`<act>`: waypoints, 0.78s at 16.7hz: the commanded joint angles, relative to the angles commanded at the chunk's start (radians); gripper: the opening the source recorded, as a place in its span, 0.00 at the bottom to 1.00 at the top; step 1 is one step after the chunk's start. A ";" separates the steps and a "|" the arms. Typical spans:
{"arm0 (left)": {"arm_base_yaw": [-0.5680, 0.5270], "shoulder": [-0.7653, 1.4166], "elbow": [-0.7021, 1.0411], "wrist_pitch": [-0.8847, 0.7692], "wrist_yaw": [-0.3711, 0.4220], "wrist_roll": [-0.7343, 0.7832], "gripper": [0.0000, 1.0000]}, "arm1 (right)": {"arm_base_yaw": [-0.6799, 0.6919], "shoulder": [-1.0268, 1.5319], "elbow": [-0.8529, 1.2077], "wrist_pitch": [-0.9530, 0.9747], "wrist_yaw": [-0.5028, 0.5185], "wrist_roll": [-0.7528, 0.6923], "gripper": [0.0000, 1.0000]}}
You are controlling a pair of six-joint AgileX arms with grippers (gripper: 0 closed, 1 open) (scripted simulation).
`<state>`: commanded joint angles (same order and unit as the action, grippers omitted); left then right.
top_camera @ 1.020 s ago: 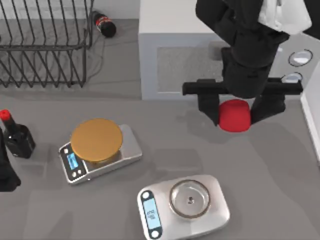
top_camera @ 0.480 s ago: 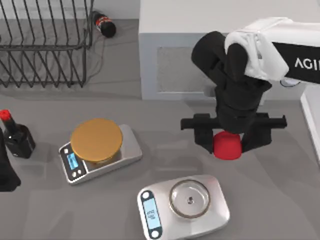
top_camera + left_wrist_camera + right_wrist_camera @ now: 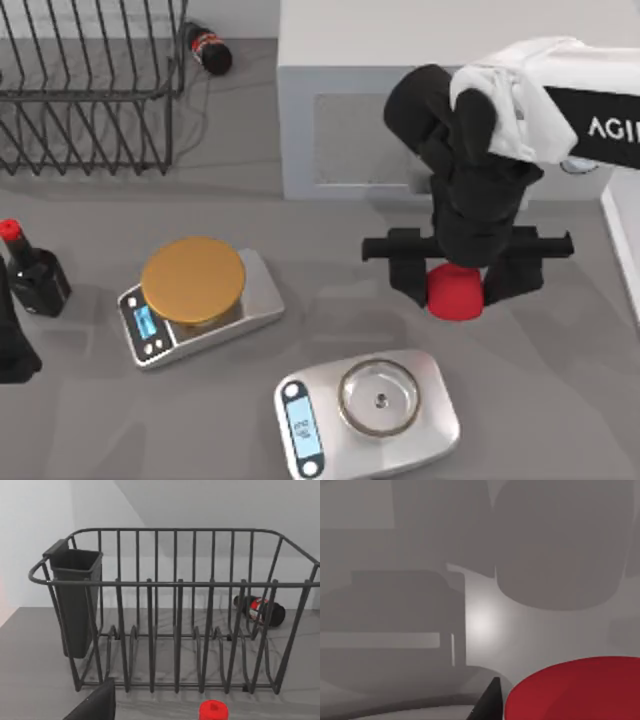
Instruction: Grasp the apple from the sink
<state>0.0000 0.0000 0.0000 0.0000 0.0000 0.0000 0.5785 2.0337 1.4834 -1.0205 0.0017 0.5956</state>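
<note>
Top view has my right gripper [image 3: 456,287] pinching the apple [image 3: 455,292] between its fingers, just in front of the microwave [image 3: 360,60] and beside the glass-topped scale [image 3: 375,408]. My left arm sits parked well left of the microwave.

Right arm: white shell lettered "AGI", matte-black rounded wrist, black two-finger claw [image 3: 456,277] on a flat crossbar

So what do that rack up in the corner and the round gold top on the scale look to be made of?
The rack looks like dark coated metal wire: thin bent rods, matte, with no bright glints. The gold disc on the scale looks like brushed brass or gold-painted metal: flat, even colour with a soft sheen. It could as well be plastic.
</note>
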 joint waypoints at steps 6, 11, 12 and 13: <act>0.000 0.000 0.000 0.000 0.000 0.000 1.00 | 0.000 0.000 0.000 0.000 0.000 0.000 0.68; 0.000 0.000 0.000 0.000 0.000 0.000 1.00 | 0.000 0.000 0.000 0.000 0.000 0.000 1.00; 0.000 0.000 0.000 0.000 0.000 0.000 1.00 | 0.000 0.000 0.000 0.000 0.000 0.000 1.00; 0.000 0.000 0.000 0.000 0.000 0.000 1.00 | 0.000 0.000 0.000 0.000 0.000 0.000 1.00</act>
<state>0.0000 0.0000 0.0000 0.0000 0.0000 0.0000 0.5785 2.0337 1.4834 -1.0205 0.0017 0.5956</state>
